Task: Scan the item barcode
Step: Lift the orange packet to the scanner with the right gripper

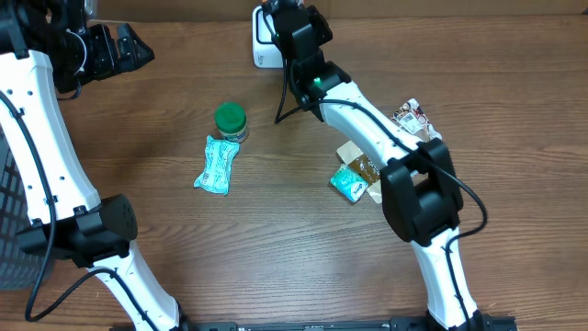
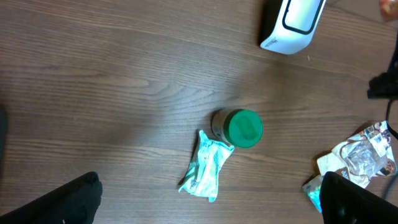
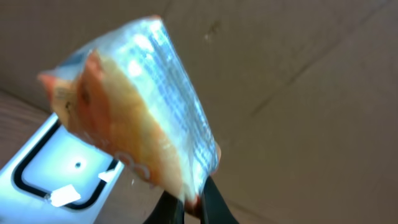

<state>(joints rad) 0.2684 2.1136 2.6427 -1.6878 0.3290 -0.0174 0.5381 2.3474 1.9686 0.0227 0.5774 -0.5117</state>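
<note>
Robot lab: wood table [image 1: 276, 257], barcode scanner [image 1: 260, 51].

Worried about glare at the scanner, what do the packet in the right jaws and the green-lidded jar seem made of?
Packet: likely thin glossy plastic film, crinkled with bright highlights. Jar: lid looks like smooth green plastic; body unclear, glass or plastic.

Right arm [image 1: 367, 124] is covering part of the white box-shaped scanner [image 1: 261, 51] overhead; left wrist view is cropping its top. Orange-and-clear plastic packet [image 3: 137, 106] is showing blurred in right wrist view, print too smeared to read
</note>
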